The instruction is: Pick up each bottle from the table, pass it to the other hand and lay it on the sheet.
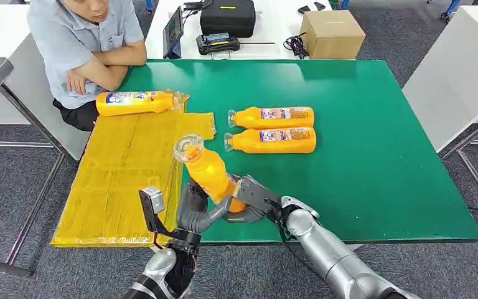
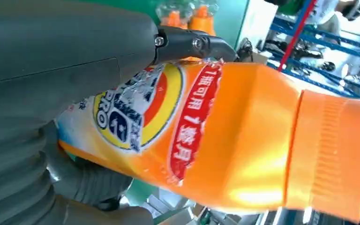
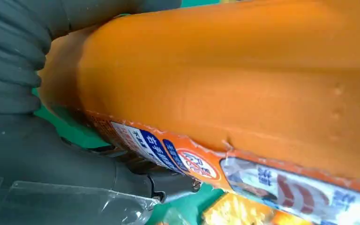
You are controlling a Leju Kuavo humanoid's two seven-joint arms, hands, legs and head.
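Bottle (image 1: pixel 206 172) (orange) in both robot hands

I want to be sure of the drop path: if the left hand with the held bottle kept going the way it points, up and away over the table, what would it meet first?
Probably nothing at once: the left hand holds the bottle tilted towards the yellow sheet. Beyond lies the sheet's far corner, then the bottle on the sheet; depth is unclear.

— Where are the arms?

— Both come up from 6 o'clock and meet just below the centre. The right arm (image 1: pixel 333 255), silver, slants in from 5 o'clock; the left arm (image 1: pixel 162 274) rises from 7 o'clock.

— And the hands?

— The right hand (image 1: pixel 252 200) grips the base of an orange bottle (image 1: pixel 208 171). The left hand (image 1: pixel 194 212) wraps its grey fingers (image 2: pixel 89 180) round the same bottle from the 9 o'clock side.
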